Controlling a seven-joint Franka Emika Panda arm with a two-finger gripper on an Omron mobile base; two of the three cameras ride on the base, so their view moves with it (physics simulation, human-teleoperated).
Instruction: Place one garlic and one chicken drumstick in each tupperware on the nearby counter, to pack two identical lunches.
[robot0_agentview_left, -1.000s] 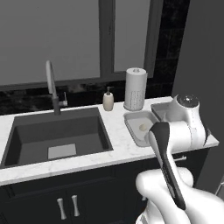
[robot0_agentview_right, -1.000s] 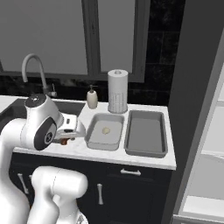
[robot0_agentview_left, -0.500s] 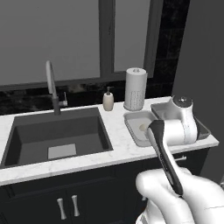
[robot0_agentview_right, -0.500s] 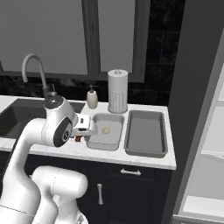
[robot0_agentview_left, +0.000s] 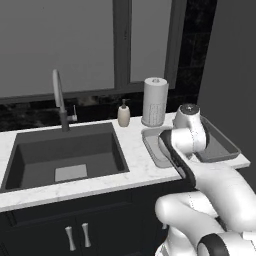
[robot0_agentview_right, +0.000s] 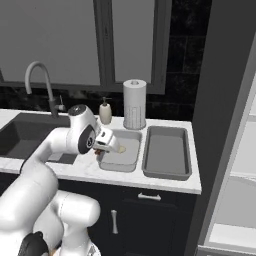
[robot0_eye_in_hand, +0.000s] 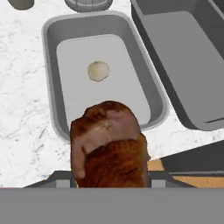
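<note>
Two tupperware (robot0_eye_in_hand: 54, 105) (robot0_eye_in_hand: 183, 65) side by side; jaws grip drumstick (robot0_eye_in_hand: 109, 144); towel roll (robot0_agentview_right: 134, 104) behind.

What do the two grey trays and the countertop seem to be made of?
The trays look like matte grey plastic, though thin metal is possible: uniform colour, rounded corners, soft shading and no sharp reflections. The countertop looks like polished white marble or an imitation of it: grey veins run across a pale, smooth surface.

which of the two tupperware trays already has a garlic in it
The tupperware next to the sink, in front of the paper-towel roll: a pale garlic lies on its floor. The other tray, farther from the sink, holds nothing.
</note>
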